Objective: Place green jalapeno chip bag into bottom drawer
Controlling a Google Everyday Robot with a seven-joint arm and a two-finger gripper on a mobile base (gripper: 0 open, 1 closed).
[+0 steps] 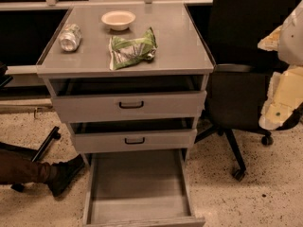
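The green jalapeno chip bag (131, 50) lies crumpled on the grey cabinet top (180, 56), near its front edge, green and white with a pale label. The bottom drawer (138, 186) is pulled far out below, with nothing lying on its plain grey inside. My gripper (277, 86) shows as cream-white parts at the right edge of the view, in front of a black chair. It is well to the right of the cabinet, well above the height of the top, and holds nothing that I can see.
A crushed silver can (70, 37) and a cream bowl (118, 19) also sit on the top. The two upper drawers (130, 105) with black handles stand slightly open. A black office chair (241, 98) is right of the cabinet. A person's shoe and leg (52, 171) lie at the lower left.
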